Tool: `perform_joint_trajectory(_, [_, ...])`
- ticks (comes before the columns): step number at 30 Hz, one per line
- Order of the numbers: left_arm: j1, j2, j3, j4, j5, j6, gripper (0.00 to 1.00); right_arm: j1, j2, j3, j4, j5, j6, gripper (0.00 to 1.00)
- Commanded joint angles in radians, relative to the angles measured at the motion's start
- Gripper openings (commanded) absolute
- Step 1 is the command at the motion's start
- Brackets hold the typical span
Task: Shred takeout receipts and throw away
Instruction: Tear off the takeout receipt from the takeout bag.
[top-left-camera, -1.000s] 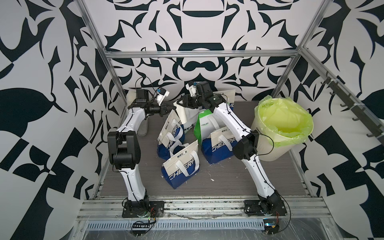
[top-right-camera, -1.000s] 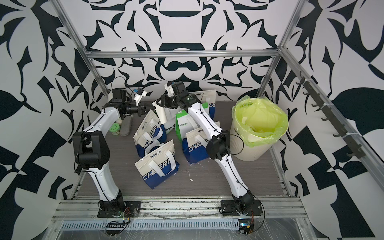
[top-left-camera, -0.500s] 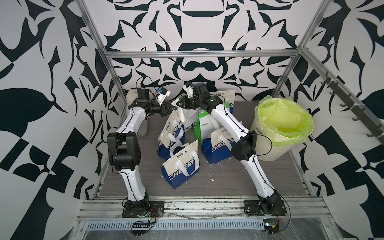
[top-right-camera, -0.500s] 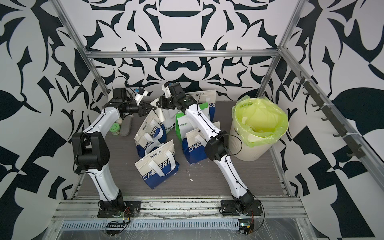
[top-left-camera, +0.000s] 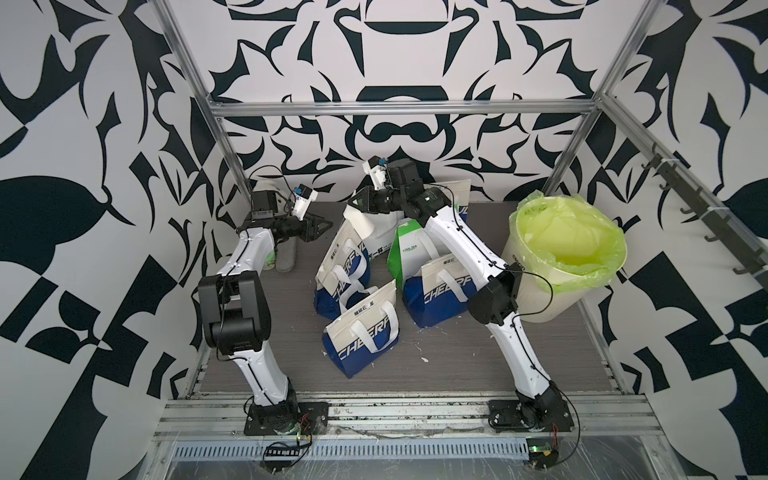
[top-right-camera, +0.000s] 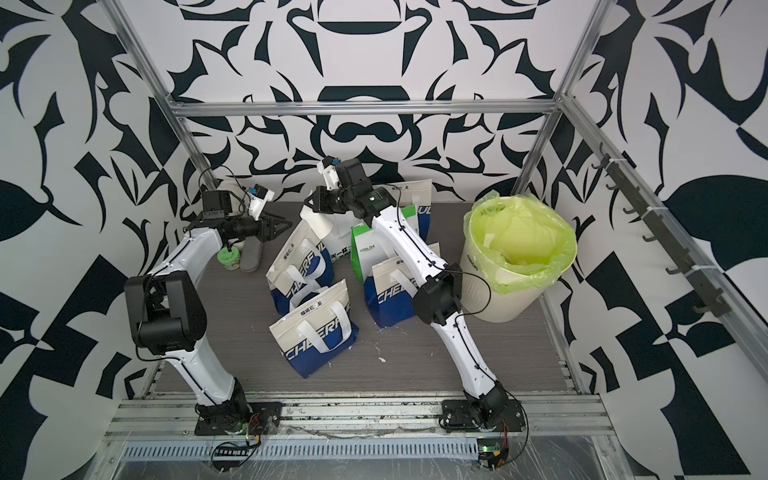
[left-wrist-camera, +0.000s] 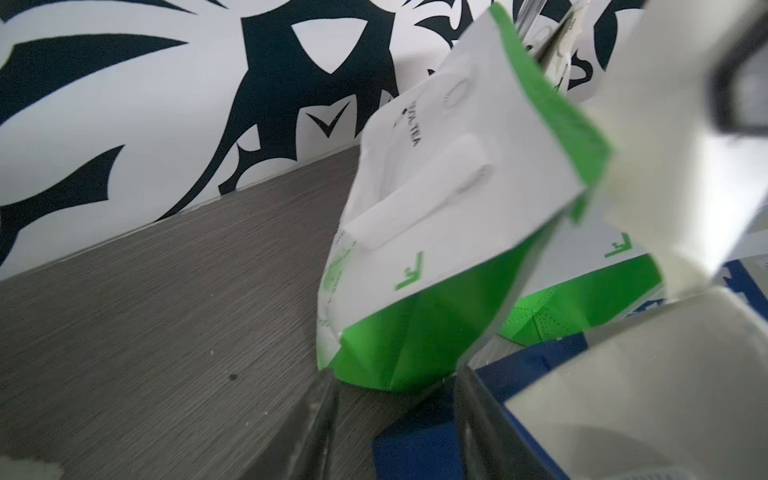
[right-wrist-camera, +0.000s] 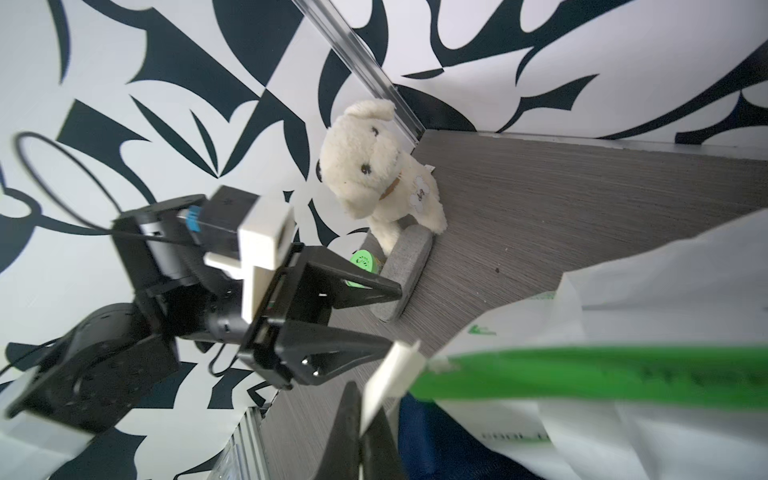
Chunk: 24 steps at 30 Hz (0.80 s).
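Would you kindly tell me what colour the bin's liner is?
Translucent yellow-green; the liner shows best in both top views.

On the tabletop (top-left-camera: 457, 365) bags cluster in the middle: the front bag (top-left-camera: 365, 336) nearest the arm bases, the left bag (top-left-camera: 340, 266) and the right bag (top-left-camera: 436, 291) behind it, the tea bag (top-left-camera: 409, 253) between those two and farther back, the rear bag (top-left-camera: 457, 191) against the back wall. The bin (top-left-camera: 528, 291) stands right of the cluster. In the far left corner sits the plush dog (right-wrist-camera: 374, 166), the pad (top-left-camera: 287, 255) before it, the jar (top-right-camera: 230, 257) left of the pad. The left pincer (top-left-camera: 330, 224) hangs left of the cluster; the right pincer (top-left-camera: 350, 204) hangs over its back, a receipt (right-wrist-camera: 388, 378) pinched in it.
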Motion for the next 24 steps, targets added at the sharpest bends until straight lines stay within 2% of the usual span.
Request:
perform_joint_trajectory(1, [-0.016, 0.004, 0.002, 0.078, -0.002, -0.085, 0.48, 0.014, -0.069, 0.002, 0.111, -0.066, 0.042, 0.0])
perform_joint_trajectory(9, [-0.073, 0.064, 0.043, 0.105, -0.029, -0.125, 0.47, 0.053, -0.063, 0.002, 0.149, -0.093, 0.088, 0.0])
perform_joint_trajectory(11, [-0.075, 0.063, 0.031, 0.146, -0.03, -0.166, 0.48, 0.054, -0.072, 0.004, 0.137, -0.081, 0.085, 0.0])
perform_joint_trajectory(14, [-0.073, 0.022, -0.017, 0.237, -0.095, -0.213, 0.53, 0.053, -0.108, 0.002, 0.085, -0.039, 0.035, 0.0])
perform_joint_trajectory(15, [-0.071, 0.002, -0.032, 0.254, -0.117, -0.216, 0.59, 0.053, -0.126, 0.002, 0.059, -0.02, 0.007, 0.0])
perform_joint_trajectory(16, [-0.067, -0.021, -0.044, 0.269, -0.138, -0.226, 0.76, 0.053, -0.146, 0.002, 0.026, 0.001, -0.023, 0.0])
perform_joint_trajectory(17, [-0.064, -0.042, -0.053, 0.285, -0.154, -0.245, 1.0, 0.052, -0.163, 0.001, -0.001, 0.021, -0.05, 0.0])
perform_joint_trajectory(20, [-0.025, -0.096, -0.08, 0.381, -0.173, -0.416, 0.99, 0.051, -0.237, -0.017, -0.085, 0.079, -0.13, 0.0])
perform_joint_trajectory(24, [0.068, -0.132, -0.113, 0.574, -0.07, -0.779, 0.99, 0.052, -0.369, -0.132, -0.15, 0.167, -0.207, 0.0])
